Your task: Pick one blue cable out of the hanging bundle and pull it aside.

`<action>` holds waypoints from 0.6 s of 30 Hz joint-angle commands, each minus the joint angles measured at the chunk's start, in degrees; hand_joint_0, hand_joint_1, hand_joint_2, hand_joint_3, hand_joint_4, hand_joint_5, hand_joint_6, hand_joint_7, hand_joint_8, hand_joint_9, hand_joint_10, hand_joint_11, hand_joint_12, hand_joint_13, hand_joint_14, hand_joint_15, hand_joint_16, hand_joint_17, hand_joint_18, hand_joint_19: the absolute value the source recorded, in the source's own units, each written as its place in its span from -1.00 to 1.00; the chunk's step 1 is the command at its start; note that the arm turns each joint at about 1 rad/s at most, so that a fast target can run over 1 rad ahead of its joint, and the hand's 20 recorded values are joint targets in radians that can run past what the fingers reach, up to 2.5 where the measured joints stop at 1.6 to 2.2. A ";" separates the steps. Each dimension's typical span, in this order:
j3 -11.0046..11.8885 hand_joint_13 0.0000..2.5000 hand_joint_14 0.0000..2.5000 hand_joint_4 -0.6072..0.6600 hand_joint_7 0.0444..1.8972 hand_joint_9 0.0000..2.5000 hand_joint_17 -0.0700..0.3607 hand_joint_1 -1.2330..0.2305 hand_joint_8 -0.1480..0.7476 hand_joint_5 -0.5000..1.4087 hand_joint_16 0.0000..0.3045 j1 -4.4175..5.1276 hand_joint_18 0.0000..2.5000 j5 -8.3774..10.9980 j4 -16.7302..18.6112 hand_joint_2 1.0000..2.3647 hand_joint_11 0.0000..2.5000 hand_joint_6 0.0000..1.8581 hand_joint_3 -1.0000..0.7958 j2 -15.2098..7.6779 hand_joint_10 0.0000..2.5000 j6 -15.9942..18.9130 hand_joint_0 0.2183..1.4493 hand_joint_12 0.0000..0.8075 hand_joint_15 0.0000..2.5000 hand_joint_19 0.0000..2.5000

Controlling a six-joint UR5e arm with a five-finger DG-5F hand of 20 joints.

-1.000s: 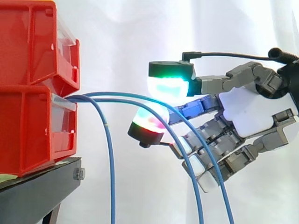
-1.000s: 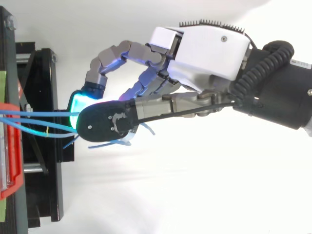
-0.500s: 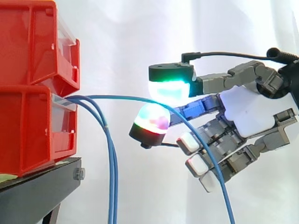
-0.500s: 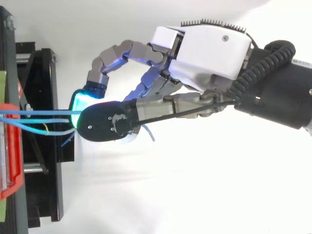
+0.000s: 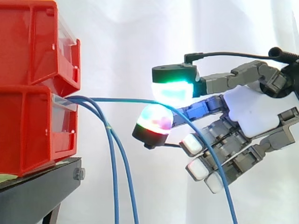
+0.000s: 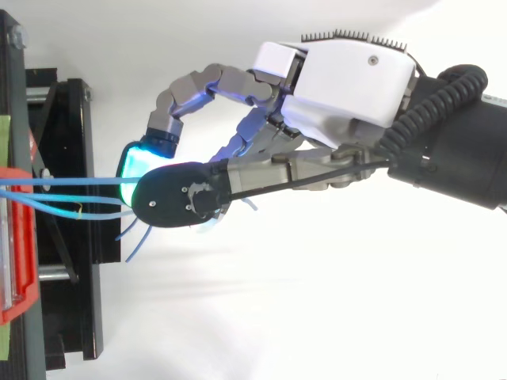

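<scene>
Step in hand looks like the pull-aside itself: grasp made, draw not finished. Hand (image 5: 252, 112) comes in from the right with its palm toward the red bins (image 5: 28, 130). It pinches one blue cable (image 5: 135, 99) between two glowing pads (image 5: 174, 89), green-cyan on top and magenta-green under it. The remaining fingers are half curled below and hold nothing; the cable's falling end crosses in front of them. The pad contact is partly hidden, so the pinch is my read, backed by how straight the cable runs.

Location: the blue cable leaves the gap between upper and lower bin and runs almost level to the pads. There it bends and drops out of the bottom edge on the right. The other two cables (image 5: 115, 177) leave the same gap and hang down near the black stand (image 5: 32, 196), close to each other. Lower down they are well apart from the held one.

Next move, as I judge it: draw the hand farther from the bins with firm pad pressure, or the thin cable may slide through.

Look: thin, round, smooth light-blue jacket, flexible, no kinks visible. From above it runs straight from bin to cyan pad.
</scene>
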 commanded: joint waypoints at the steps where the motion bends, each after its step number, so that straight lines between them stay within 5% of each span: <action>1: 0.12 -0.26 -0.99 -0.54 -0.03 -0.09 -0.07 -0.35 -0.23 -0.52 -0.62 0.04 -0.31 -0.03 -0.84 -1.00 -0.64 -0.04 0.06 -0.04 -0.99 0.32 -0.42 -0.22 -0.69 -0.71; 5: 0.12 -0.28 -0.99 -0.53 -0.01 -0.10 -0.06 -0.36 -0.22 -0.52 -0.62 0.04 -0.32 -0.82 -1.81 -1.00 -0.64 -0.04 0.06 0.05 -0.99 1.02 -0.42 -0.20 -0.69 -0.73; 9: -0.58 -0.27 -0.99 -0.53 -0.01 -0.08 -0.06 -0.36 -0.20 -0.52 -0.61 -0.14 -0.32 -4.34 -2.95 -1.00 -0.61 -0.04 0.07 1.02 -0.99 1.20 -0.42 -0.19 -0.68 -0.72; 18: -5.50 -0.23 -0.99 -0.55 0.02 -0.07 -0.05 -0.39 -0.19 -0.51 -0.61 -0.23 -0.30 -4.43 -1.98 -0.89 -0.60 -0.05 0.08 3.39 -0.99 1.72 -0.45 -0.18 -0.67 -0.71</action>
